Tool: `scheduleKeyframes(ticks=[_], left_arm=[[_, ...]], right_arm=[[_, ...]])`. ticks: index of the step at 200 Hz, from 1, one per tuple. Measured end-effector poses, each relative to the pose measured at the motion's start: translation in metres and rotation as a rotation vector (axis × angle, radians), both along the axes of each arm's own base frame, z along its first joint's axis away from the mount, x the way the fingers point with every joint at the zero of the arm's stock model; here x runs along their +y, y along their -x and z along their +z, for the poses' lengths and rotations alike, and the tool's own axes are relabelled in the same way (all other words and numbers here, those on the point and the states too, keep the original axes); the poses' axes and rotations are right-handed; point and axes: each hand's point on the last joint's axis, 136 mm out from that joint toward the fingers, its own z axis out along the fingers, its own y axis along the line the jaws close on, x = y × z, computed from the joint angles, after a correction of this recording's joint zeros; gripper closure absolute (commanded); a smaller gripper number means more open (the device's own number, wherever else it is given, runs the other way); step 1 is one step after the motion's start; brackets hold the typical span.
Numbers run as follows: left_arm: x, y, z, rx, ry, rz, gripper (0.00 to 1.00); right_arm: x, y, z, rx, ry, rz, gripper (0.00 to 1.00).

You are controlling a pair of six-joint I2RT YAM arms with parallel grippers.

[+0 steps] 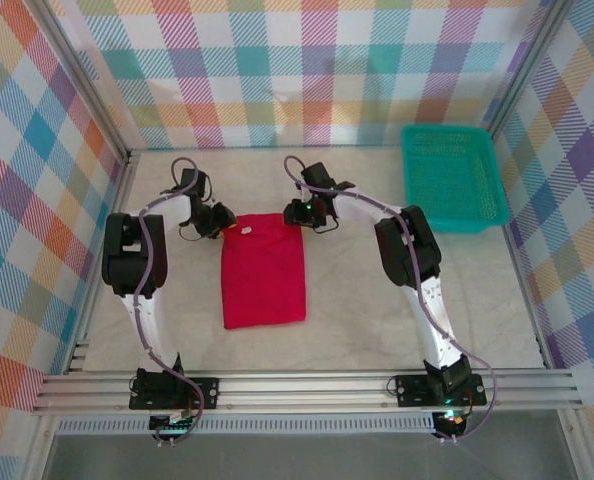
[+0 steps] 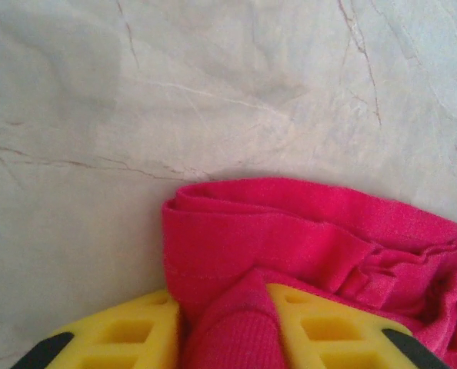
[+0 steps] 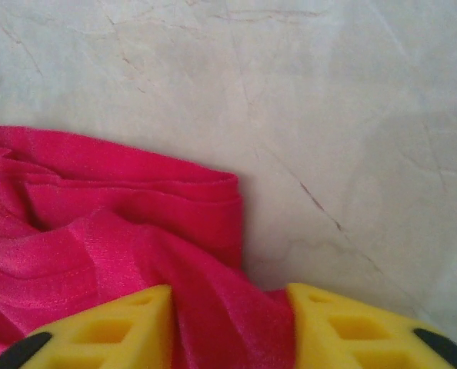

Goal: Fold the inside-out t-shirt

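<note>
Your left gripper (image 1: pixel 217 222) has its jaws drawn in narrow on the plain bright red soft cloth t-shirt (image 1: pixel 263 272). In the left wrist view a bunched ridge of the fabric stands squeezed between the two yellow latticed plastic fingers (image 2: pixel 113 337) and touches both inner faces. Just ahead of those jaws you see a rolled, doubled edge of the cloth, and beyond that the pale veined marble-look table (image 1: pixel 357 320). The rest of the fabric runs off to the right of the jaws in loose wrinkles.

Your right gripper (image 1: pixel 302 212) also has cloth in its jaws, though they stand a little wider. In the right wrist view a sloping fold fills the gap from one yellow finger to the other. Ahead and to the left of these jaws the layered edges of the t-shirt are stacked, ending in a rounded corner. To the right of the jaws there is bare table.

From above, you find the t-shirt lying as a tall flat rectangle between the two arms, with each gripper down on one far corner, left on left and right on right. A small white tag (image 1: pixel 245 229) sits on the cloth just beside the left jaws, between the two grippers. The teal perforated plastic basket (image 1: pixel 452 178) stands well apart, out past the right jaws at the far right of the table.
</note>
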Motion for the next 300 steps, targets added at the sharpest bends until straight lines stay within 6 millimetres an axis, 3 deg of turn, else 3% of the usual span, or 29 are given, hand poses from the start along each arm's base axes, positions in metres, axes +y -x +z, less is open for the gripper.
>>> scheduleKeyframes(ticks=[46,60,99,126,143,160,193,219,241,250,264,283,300], left_arm=[[-0.019,-0.007,0.000,-0.019,0.074,-0.002,0.99],[-0.025,-0.008,0.001,-0.024,0.093,-0.008,1.00],[-0.033,-0.005,0.003,-0.020,0.115,-0.020,1.00],[-0.033,-0.004,0.014,-0.014,0.113,-0.020,1.00],[-0.034,-0.015,0.032,-0.039,0.116,-0.022,1.00],[-0.037,-0.033,0.060,-0.098,0.131,-0.029,1.00],[-0.045,-0.075,0.140,-0.279,0.180,-0.036,1.00],[-0.048,-0.088,0.211,-0.434,0.202,-0.048,1.00],[-0.048,-0.071,0.267,-0.558,0.214,-0.065,1.00],[-0.050,-0.057,0.285,-0.612,0.216,-0.079,1.00],[-0.057,-0.025,0.296,-0.663,0.219,-0.105,1.00],[-0.076,0.026,0.276,-0.668,0.227,-0.163,1.00],[-0.093,0.070,0.224,-0.596,0.217,-0.213,1.00]], right_arm=[[0.006,0.000,-0.005,0.020,-0.033,-0.001,0.96],[0.009,0.001,-0.004,0.020,-0.041,0.003,1.00],[0.010,0.002,-0.002,0.019,-0.042,0.002,1.00],[0.002,-0.003,0.011,0.009,-0.050,-0.012,1.00],[-0.002,-0.007,0.032,-0.006,-0.070,-0.017,1.00],[-0.005,-0.024,0.065,-0.048,-0.105,-0.025,1.00],[-0.015,-0.063,0.157,-0.217,-0.177,-0.027,1.00],[-0.025,-0.072,0.227,-0.356,-0.214,-0.009,1.00],[-0.037,-0.053,0.268,-0.420,-0.229,0.016,1.00],[-0.040,-0.037,0.274,-0.427,-0.234,0.031,1.00],[-0.043,-0.004,0.269,-0.413,-0.237,0.057,1.00],[-0.042,0.054,0.231,-0.354,-0.230,0.104,1.00],[-0.039,0.112,0.174,-0.251,-0.197,0.157,1.00]])
